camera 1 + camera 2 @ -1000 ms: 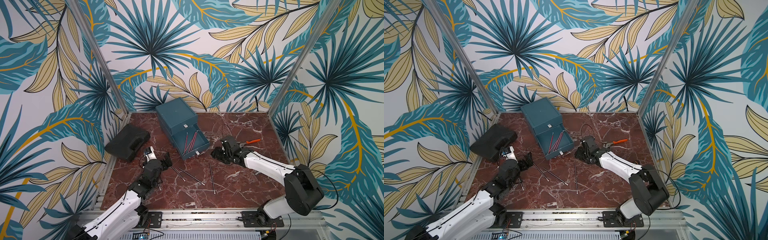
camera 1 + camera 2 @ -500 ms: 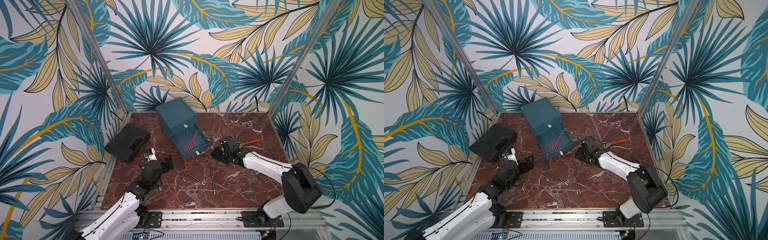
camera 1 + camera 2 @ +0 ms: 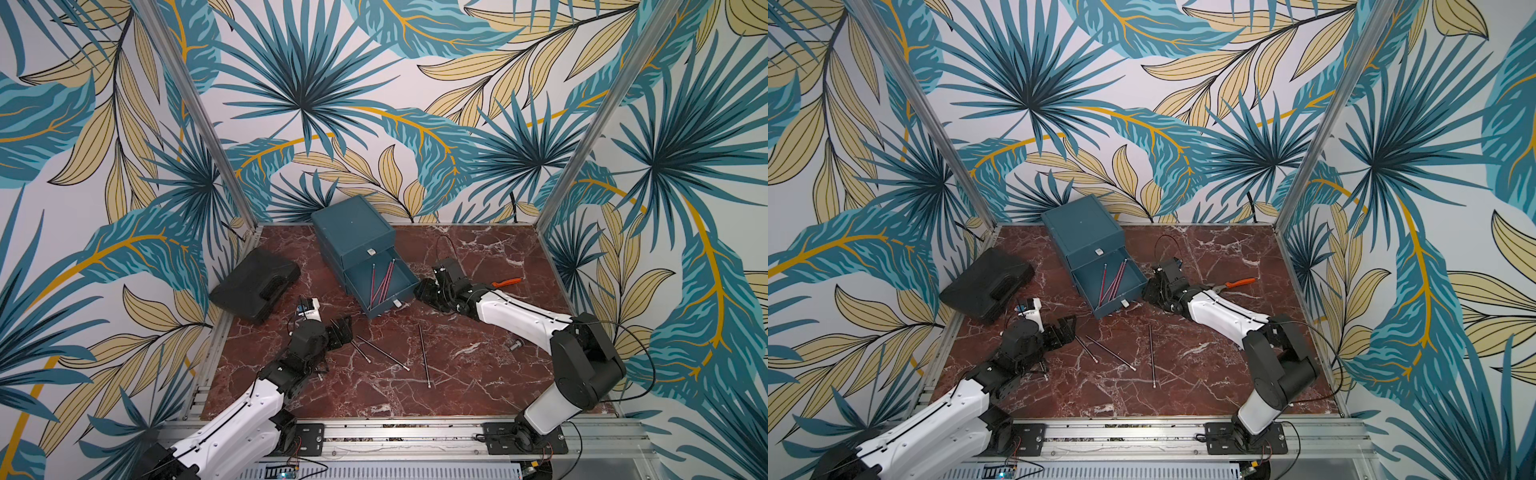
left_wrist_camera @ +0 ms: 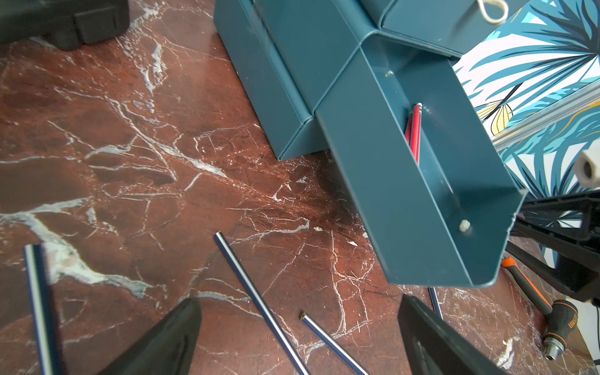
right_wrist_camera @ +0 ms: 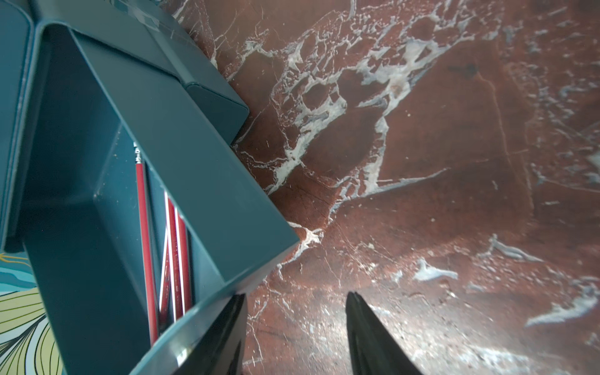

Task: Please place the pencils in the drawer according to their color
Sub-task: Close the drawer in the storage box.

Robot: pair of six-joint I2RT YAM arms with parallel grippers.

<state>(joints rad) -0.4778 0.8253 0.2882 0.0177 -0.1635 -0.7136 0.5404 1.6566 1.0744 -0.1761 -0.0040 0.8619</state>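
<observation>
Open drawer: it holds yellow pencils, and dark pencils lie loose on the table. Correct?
No. The pencils in the open drawer are red, not yellow, as the right wrist view shows; dark pencils do lie loose on the table.

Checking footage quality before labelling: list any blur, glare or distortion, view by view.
Left wrist view: one thin dark pencil is smeared, the teal plastic drawer sharp. Right wrist view: glare on the red marble tabletop. Both top views: evenly lit, crisp.

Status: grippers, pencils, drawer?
Left gripper open, by dark pencils on marble table. Right gripper open, beside pulled-out drawer of teal chest. Red pencils inside. Nothing blocking.
</observation>
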